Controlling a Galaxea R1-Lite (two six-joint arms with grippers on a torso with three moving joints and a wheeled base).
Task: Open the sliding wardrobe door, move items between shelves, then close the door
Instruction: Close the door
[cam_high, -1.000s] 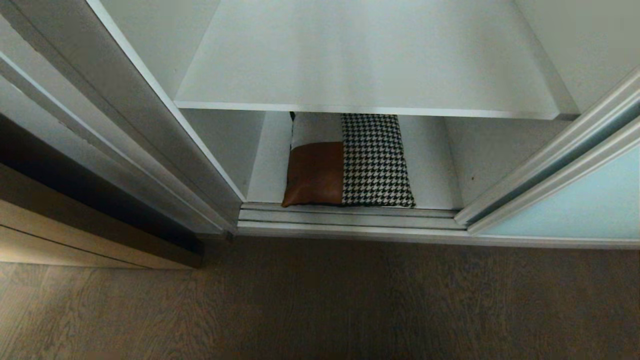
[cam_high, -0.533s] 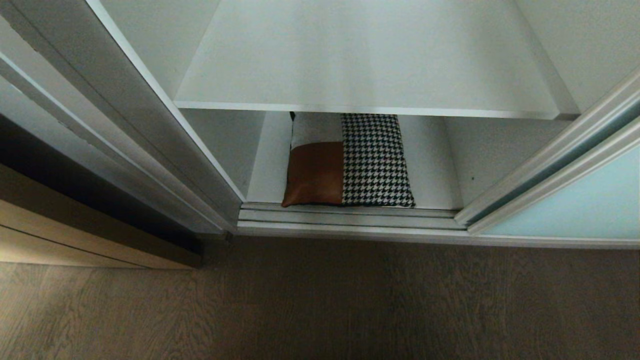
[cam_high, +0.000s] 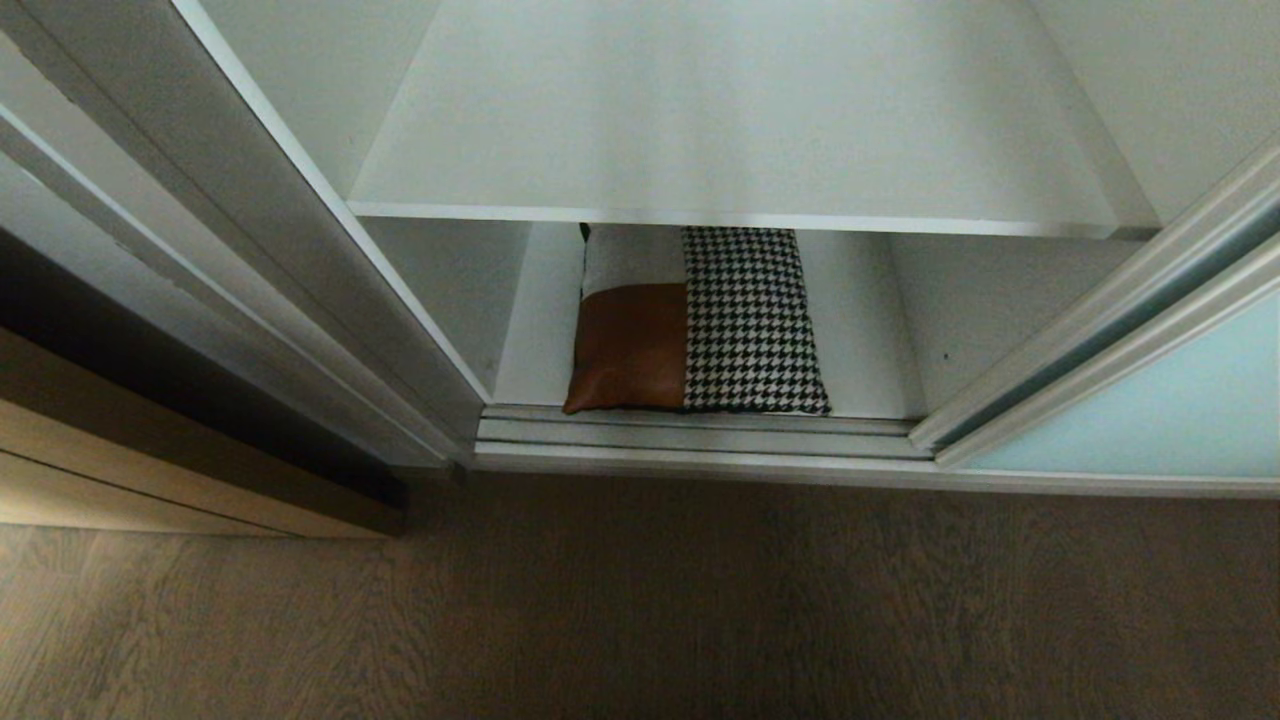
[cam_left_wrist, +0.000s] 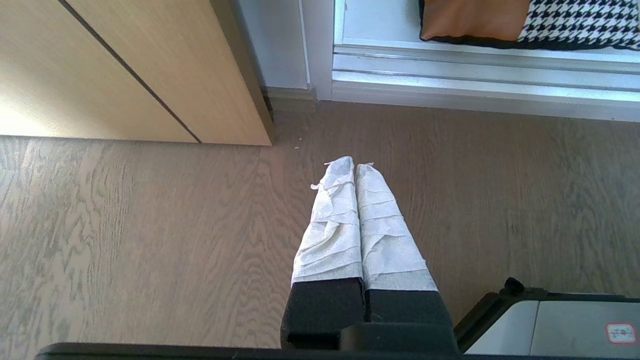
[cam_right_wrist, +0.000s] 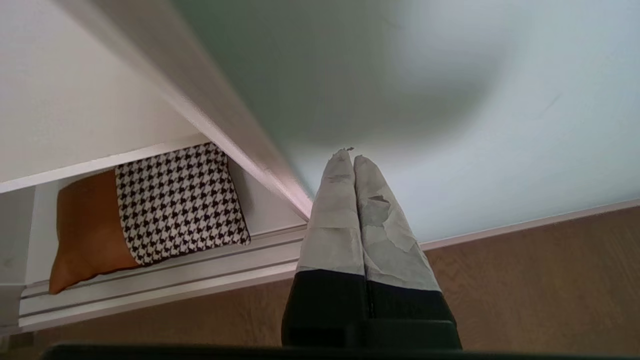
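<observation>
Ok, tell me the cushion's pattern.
The cushion has black-and-white houndstooth, a rust-brown patch and a pale grey patch; the head view shows it best.

The upper white shelf (cam_high: 740, 130) is bare – below it, on the wardrobe's white bottom board (cam_high: 860, 340), lies a cushion (cam_high: 700, 325) of rust-brown, pale grey and houndstooth patches, its front edge touching the silver door track (cam_high: 700, 435)

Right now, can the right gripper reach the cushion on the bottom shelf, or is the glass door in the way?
Probably yes. The sliding wardrobe door stands beside the cushion, not across it, and the right gripper, shut, points at the glass near the door's frame, so it must swing sideways first.
</observation>
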